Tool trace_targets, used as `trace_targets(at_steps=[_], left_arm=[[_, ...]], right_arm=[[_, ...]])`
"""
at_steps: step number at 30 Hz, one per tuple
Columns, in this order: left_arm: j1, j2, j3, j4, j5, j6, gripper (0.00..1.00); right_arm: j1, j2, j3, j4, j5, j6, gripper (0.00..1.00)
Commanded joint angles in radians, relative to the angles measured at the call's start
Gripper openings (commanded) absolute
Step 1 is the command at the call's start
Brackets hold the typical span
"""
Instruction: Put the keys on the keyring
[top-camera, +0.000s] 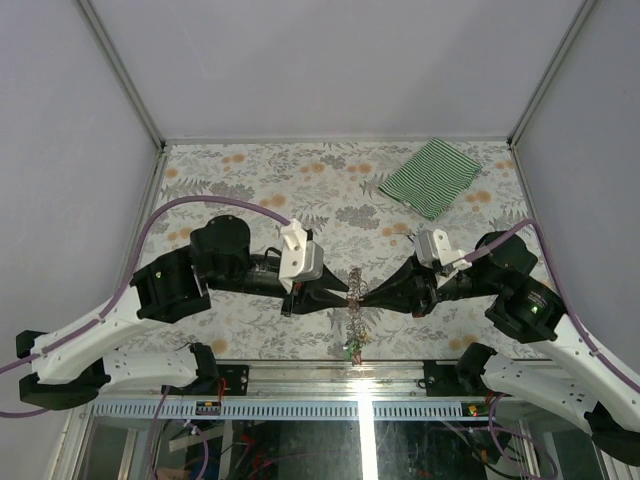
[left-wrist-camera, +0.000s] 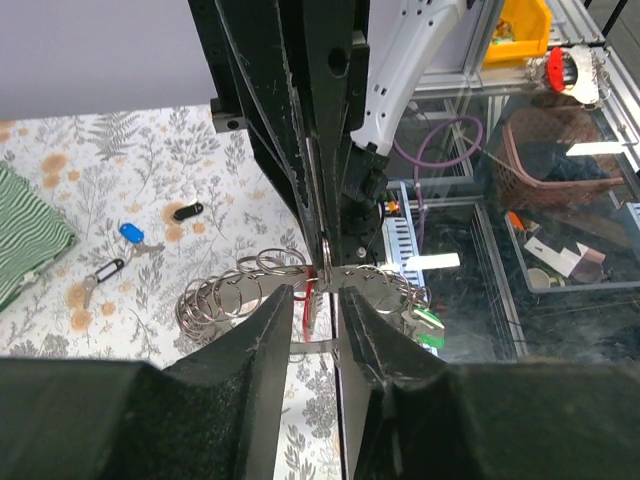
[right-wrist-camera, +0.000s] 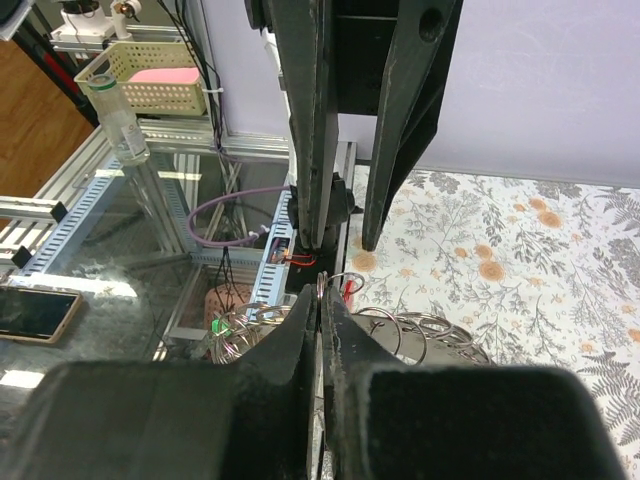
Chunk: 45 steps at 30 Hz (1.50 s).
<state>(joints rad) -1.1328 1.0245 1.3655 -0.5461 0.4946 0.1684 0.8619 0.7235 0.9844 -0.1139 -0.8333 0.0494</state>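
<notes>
Keyring (left-wrist-camera: 232, 296): one, a coiled run of grey metal links, held off the table between the two gripper tips at 6 o'clock in the top view, close to the near edge; in the left wrist view its links fan out toward 9 and 3 o'clock. Floral table (top-camera: 250, 190): one, walled on three sides; two arms lean in over it, the left arm (top-camera: 190, 275) from 8 o'clock and the right arm (top-camera: 505, 280) from 4 o'clock, their tips meeting nose to nose on the centre line. Green-striped cloth (top-camera: 430, 177): one, lying flat at 1 o'clock, well apart from the arms. Right gripper (right-wrist-camera: 318, 312): fingers pressed almost together on a thin loop of the keyring, only a sliver of gap showing. Left gripper (left-wrist-camera: 320, 305): fingers a narrow gap apart, astride the middle of the keyring; a red tag (left-wrist-camera: 308, 300) sits in that gap, and whether the pads pinch it cannot be told. Keys (left-wrist-camera: 149, 246): five tags counted; two at the keyring, the red tag and a green tag (left-wrist-camera: 428, 325) at its 3 o'clock end; three loose on the table at 9 o'clock in the left wrist view, near one another: a black-tagged key (left-wrist-camera: 187, 211), a blue-tagged key (left-wrist-camera: 131, 232), and a dark-tagged key (left-wrist-camera: 104, 272) closest to the cloth.
</notes>
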Motion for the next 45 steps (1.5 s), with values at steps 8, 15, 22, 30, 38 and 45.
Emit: trace_targets(at_steps=[8,15,22,30,38,45], left_arm=[[-0.002,-0.039,-0.078,0.27,0.109,-0.047,0.32],[-0.001,-0.03,-0.089,0.281,0.127,-0.046,0.32],[-0.003,-0.03,-0.098,0.284,0.127,-0.049,0.32],[-0.001,-0.019,-0.1,0.291,0.126,-0.049,0.31],[-0.002,-0.007,-0.105,0.308,0.121,-0.053,0.29],[-0.002,-0.004,-0.106,0.315,0.117,-0.056,0.26]], right_arm=[[-0.001,-0.019,0.075,0.145,-0.05,0.026,0.0],[0.0,-0.023,0.081,0.17,-0.054,0.042,0.0],[0.0,-0.026,0.081,0.178,-0.051,0.048,0.0],[-0.001,-0.033,0.078,0.198,-0.008,0.066,0.0],[-0.001,-0.054,0.019,0.337,0.035,0.152,0.0],[-0.001,-0.062,0.01,0.342,0.071,0.156,0.0]])
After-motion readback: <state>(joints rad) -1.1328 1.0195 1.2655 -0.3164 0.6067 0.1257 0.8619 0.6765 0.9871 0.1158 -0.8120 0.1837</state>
